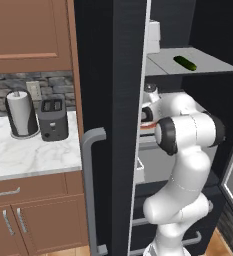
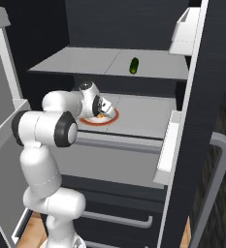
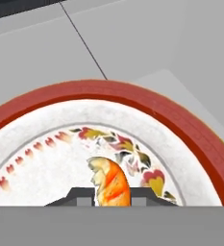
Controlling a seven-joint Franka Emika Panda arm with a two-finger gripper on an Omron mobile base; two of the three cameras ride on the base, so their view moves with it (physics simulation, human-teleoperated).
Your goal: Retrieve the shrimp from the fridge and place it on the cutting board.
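The shrimp (image 3: 111, 185) is bright orange with darker orange stripes and a pale, whitish-tan edge. It lies on a plate (image 3: 190, 129) that is white with a broad brick-red rim, and inside the rim runs a ring of small red heart-like marks and a cluster of red, yellow and dark leaf shapes. The fridge (image 1: 110, 100) is black outside, with a grey handle (image 1: 90, 190) and flat grey shelves (image 2: 143, 114). On the upper shelf the cucumber (image 2: 134, 65) is dark green. The arm (image 1: 188, 165) is white with dark joints. The counter (image 1: 28, 155) is white marble with grey veins, the cabinets (image 1: 28, 30) warm reddish-brown wood, the toaster (image 1: 53, 119) dark grey.
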